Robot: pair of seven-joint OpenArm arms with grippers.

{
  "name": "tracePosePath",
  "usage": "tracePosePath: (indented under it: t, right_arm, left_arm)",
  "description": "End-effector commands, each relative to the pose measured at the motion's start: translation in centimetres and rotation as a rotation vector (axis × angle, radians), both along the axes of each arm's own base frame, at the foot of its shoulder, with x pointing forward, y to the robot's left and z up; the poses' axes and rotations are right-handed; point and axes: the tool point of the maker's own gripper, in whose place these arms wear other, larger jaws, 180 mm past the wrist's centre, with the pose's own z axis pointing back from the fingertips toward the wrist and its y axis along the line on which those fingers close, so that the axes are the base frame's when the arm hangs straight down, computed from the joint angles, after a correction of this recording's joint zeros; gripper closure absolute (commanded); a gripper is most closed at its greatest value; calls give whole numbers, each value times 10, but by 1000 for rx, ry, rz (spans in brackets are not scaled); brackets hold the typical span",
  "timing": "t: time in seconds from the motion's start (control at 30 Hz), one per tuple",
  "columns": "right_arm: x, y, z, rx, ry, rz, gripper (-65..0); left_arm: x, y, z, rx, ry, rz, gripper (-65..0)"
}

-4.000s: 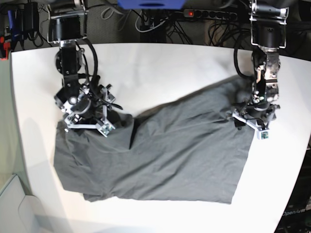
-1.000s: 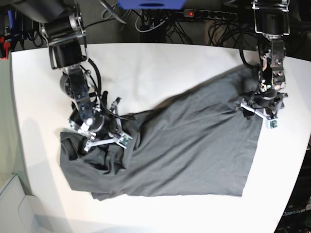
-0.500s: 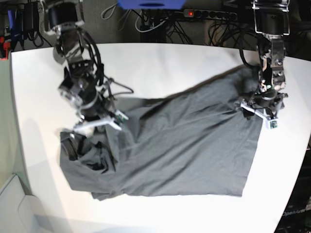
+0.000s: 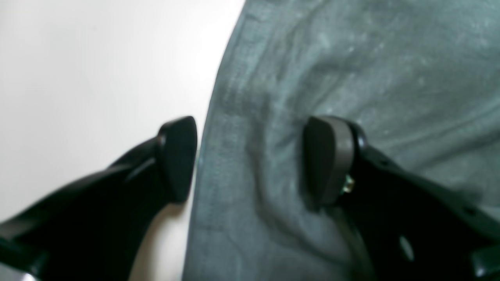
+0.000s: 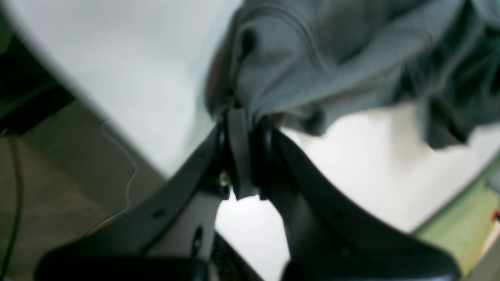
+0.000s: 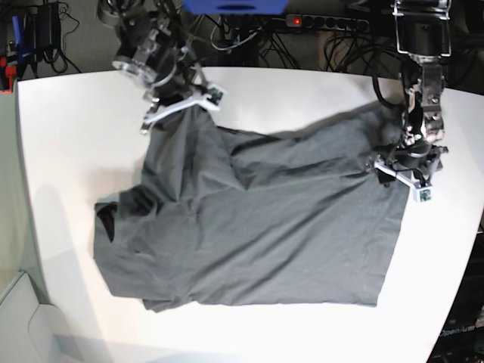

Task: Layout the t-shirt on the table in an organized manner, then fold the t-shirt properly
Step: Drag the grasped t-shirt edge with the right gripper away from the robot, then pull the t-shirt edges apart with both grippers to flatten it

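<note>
Now right gripper (image 5: 244, 117) pinches t-shirt (image 6: 257, 227) edge aloft; left gripper (image 4: 250, 160) straddles hem, parted.

Left hand (image 4: 250, 160), fingers apart, astride t-shirt (image 4: 351, 78) edge on table (image 4: 97, 70).

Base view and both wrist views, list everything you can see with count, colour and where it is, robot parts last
t-shirt: one, dark charcoal grey, spread over the middle of the table, one corner lifted toward the far left of the base view.
table: one, white, under the shirt and much larger than it.
power strip: one, black with a red switch, behind the far edge of the table among dark cables.
right gripper: one, black, base view's far left, shut on a bunch of shirt fabric held up off the table.
left gripper: one, black, base view's right, open, straddling the shirt's edge, one finger over bare table, one over cloth.
</note>
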Motion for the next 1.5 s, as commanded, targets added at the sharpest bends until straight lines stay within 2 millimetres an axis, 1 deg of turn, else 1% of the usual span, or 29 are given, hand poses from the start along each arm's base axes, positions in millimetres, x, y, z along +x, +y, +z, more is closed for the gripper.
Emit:
tracePosePath:
  t: [0.0, 0.03, 0.17, 0.23, 0.3, 0.37, 0.5, 0.53, 0.6, 0.7, 0.77, 0.83, 0.97, 1.0, 1.07, 1.1, 1.17, 1.23, 1.33, 1.37, 1.4, 1.43, 1.47]
  right_arm:
    - [-5, 6, 3, 16, -5, 11, 0]
    - [-13, 10, 1, 22, 12, 24, 0]
    - [-32, 18, -4, 31, 52, 51, 0]
    - [-41, 14, -7, 15, 70, 67, 0]
    - [-49, 14, -9, 10, 85, 81, 0]
    - [-56, 9, -12, -2, 101, 88, 0]
    - [-62, 5, -15, -15, 116, 89, 0]
    - [-63, 3, -15, -28, 123, 84, 0]
    - [-62, -1, -16, -50, 127, 74, 0]
    - [-60, -2, -15, -52, 125, 69, 0]
    - [-56, -4, -14, -58, 115, 64, 0]
    - [-53, -4, -13, -58, 109, 63, 0]
    - [-45, -5, -11, -63, 89, 65, 0]
    - [-44, -5, -10, -64, 86, 65, 0]
    - [-43, -5, -10, -64, 83, 65, 0]
    - [-43, -5, -10, -64, 83, 65, -3]
    - [-41, -10, -10, -71, 80, 50, -32]
    - [-37, -14, -9, -68, 73, 30, -87]
    - [-29, -16, -6, -73, 55, 24, -181]
    - [-27, -17, -6, -76, 50, 25, -205]
    - [-26, -18, -5, -79, 46, 26, -226]
    - [-23, -18, -4, -78, 39, 25, -239]
    - [-19, -20, -3, -85, 29, 22, -248]
  left_arm:
    - [1, 7, 4, 21, 7, 3, -424]
    - [1, 8, 5, 21, 7, 4, -424]
    - [1, 9, 5, 22, 5, 5, -424]
    - [1, 9, 6, 24, 5, 5, -424]
    - [0, 16, 7, 41, 9, 2, -424]
    - [0, 18, 9, 47, 9, 1, -424]
    - [1, 22, 11, 51, 5, 6, -424]
    - [1, 25, 13, 61, 5, 6, -424]
    - [1, 31, 16, 72, 4, 5, -424]
    - [3, 33, 20, 81, -6, 4, -424]
    - [8, 30, 31, 88, -36, -9, -424]
    - [13, 31, 48, 107, -69, -26, -424]
    - [24, 26, 78, 131, -143, -57, -424]
    - [25, 26, 84, 137, -160, -57, -424]
    - [21, 36, 96, 141, -176, -34, -424]
    - [21, 35, 103, 133, -189, -27, -424]
    - [25, 23, 122, 105, -231, -38, -424]
    - [29, -5, 133, 33, -268, -77, -424]
    - [41, -56, 140, -54, -300, -169, -419]
    - [44, -73, 134, -71, -289, -201, -406]
    - [48, -86, 124, -79, -266, -224, -367]
    - [50, -96, 114, -86, -241, -238, -320]
    - [52, -104, 103, -91, -214, -247, -249]
